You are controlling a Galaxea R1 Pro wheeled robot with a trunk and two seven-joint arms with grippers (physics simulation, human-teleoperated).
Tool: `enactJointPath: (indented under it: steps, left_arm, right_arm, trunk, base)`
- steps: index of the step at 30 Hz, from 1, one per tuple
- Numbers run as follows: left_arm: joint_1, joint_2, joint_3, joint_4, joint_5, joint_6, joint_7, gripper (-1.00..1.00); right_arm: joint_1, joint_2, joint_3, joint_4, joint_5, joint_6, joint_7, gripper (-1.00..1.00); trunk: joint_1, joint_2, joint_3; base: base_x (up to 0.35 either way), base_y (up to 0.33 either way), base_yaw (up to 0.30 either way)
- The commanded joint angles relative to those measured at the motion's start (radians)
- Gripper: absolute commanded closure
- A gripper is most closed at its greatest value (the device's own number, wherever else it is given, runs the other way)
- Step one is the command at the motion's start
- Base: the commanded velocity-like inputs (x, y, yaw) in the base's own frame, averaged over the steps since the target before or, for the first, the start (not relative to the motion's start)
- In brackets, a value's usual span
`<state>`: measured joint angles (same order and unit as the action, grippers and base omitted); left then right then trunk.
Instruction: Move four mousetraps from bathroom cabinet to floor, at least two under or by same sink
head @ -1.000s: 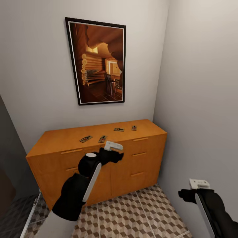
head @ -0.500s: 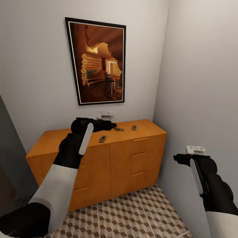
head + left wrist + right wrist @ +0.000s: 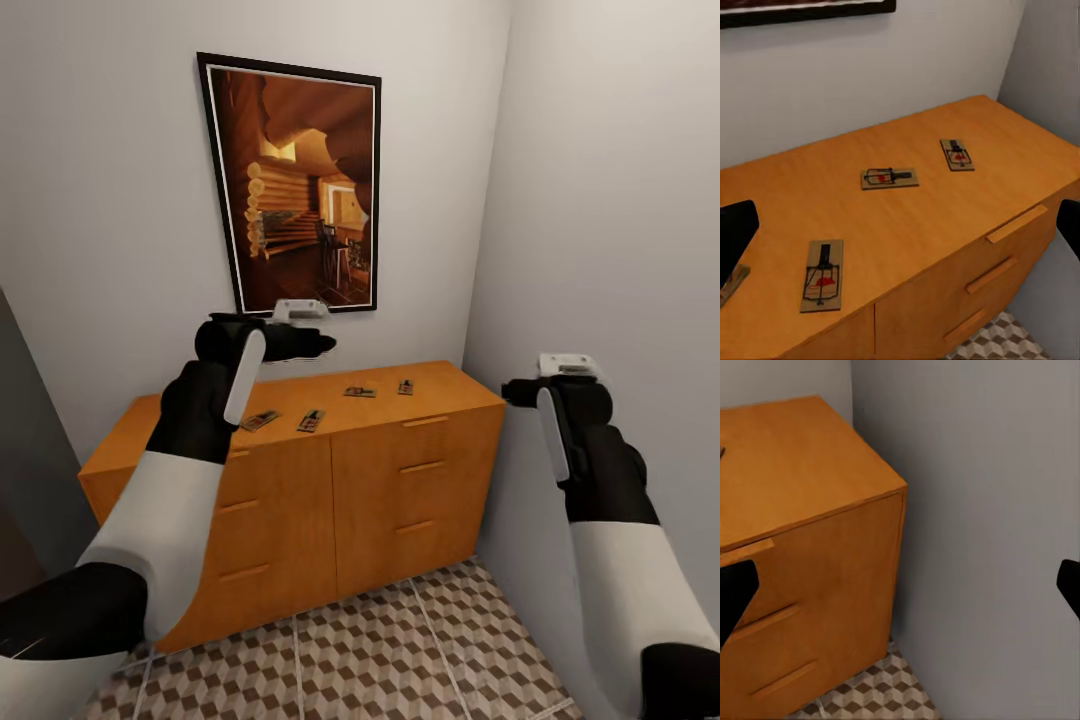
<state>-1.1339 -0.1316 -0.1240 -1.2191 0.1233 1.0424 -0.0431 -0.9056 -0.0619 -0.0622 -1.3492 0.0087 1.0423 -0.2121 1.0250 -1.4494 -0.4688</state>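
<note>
Four mousetraps [image 3: 311, 420] lie flat on cabinet [image 3: 380, 500] top. Left gripper [image 3: 318, 343] hovers above them, jaws wide, empty. Right gripper [image 3: 512, 390] beside cabinet, jaws wide, empty.

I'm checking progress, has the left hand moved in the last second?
Yes. The left hand has risen from the cabinet's front edge to just below the framed picture, above the mousetraps.
</note>
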Motion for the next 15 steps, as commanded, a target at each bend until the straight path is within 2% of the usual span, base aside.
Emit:
enactJointPath:
  steps: [1,5,6,10,15]
  left_arm:
    - [-0.003,0.004,0.0,-0.013,0.003,0.004,0.0,-1.0]
    - [-0.006,0.019,0.0,-0.061,0.006,0.005,-0.001,-1.0]
    - [-0.006,0.019,0.0,-0.061,0.006,0.005,-0.001,-1.0]
    - [-0.008,0.033,-0.002,-0.09,0.009,0.005,-0.001,-1.0]
    - [-0.009,0.042,-0.002,-0.086,0.015,0.005,-0.002,-1.0]
  right_arm:
    - [-0.018,0.012,0.008,0.018,0.003,0.005,-0.015,-1.0]
    - [-0.063,0.063,0.024,0.074,0.008,0.005,-0.061,-1.0]
    - [-0.063,0.063,0.024,0.074,0.008,0.005,-0.061,-1.0]
    - [-0.081,0.102,0.031,0.097,0.011,0.005,-0.087,-1.0]
    - [-0.09,0.125,0.035,0.109,0.01,0.005,-0.098,-1.0]
  trunk:
    - [0.0,-0.001,-0.001]
    - [0.0,-0.001,-0.001]
    - [0.0,-0.001,-0.001]
    - [0.0,-0.001,-0.001]
    - [0.0,-0.001,-0.001]
  base:
    - [0.0,0.0,0.0]
    - [0.0,0.0,0.0]
    - [0.0,0.0,0.0]
    - [0.047,0.0,0.0]
    - [0.204,0.0,0.0]
